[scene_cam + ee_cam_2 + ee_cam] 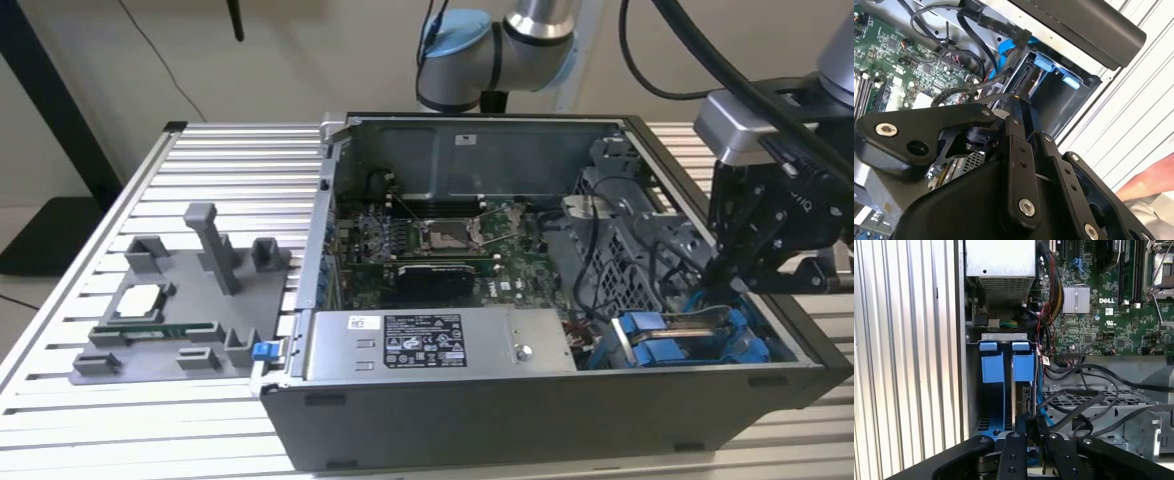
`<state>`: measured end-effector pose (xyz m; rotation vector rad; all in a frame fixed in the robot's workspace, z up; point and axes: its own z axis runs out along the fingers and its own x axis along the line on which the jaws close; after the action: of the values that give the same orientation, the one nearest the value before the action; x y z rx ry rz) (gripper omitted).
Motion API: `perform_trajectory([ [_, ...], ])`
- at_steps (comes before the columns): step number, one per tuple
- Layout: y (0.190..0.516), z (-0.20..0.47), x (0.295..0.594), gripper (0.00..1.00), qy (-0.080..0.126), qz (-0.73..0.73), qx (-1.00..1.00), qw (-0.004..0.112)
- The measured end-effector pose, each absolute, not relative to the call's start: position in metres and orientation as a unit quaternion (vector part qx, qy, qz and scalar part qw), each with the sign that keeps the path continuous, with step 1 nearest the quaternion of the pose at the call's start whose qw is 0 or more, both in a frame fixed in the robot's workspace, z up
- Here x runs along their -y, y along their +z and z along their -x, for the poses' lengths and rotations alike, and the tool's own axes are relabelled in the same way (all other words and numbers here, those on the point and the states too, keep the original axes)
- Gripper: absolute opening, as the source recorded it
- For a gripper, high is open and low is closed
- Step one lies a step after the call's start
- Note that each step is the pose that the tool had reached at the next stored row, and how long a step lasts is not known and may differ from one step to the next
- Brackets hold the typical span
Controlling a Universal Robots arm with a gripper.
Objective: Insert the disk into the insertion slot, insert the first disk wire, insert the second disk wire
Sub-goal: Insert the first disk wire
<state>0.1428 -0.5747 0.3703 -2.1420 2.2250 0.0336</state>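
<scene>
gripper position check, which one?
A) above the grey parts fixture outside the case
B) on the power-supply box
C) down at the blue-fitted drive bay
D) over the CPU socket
C: in the exterior view the gripper reaches down into the case corner at the insertion slot with its blue fittings, apart from the power-supply box and the motherboard.
</scene>
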Motion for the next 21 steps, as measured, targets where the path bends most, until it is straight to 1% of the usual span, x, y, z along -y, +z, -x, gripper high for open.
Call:
perform_trajectory([
  [7, 0.368, -0.150, 0.576, 0.00, 0.019, 0.693, -0.720, 0.029],
  [15, 0.365, -0.156, 0.579, 0.00, 0.032, 0.692, -0.720, 0.027],
  [21, 0.365, -0.156, 0.579, 0.00, 0.033, 0.692, -0.720, 0.027],
])
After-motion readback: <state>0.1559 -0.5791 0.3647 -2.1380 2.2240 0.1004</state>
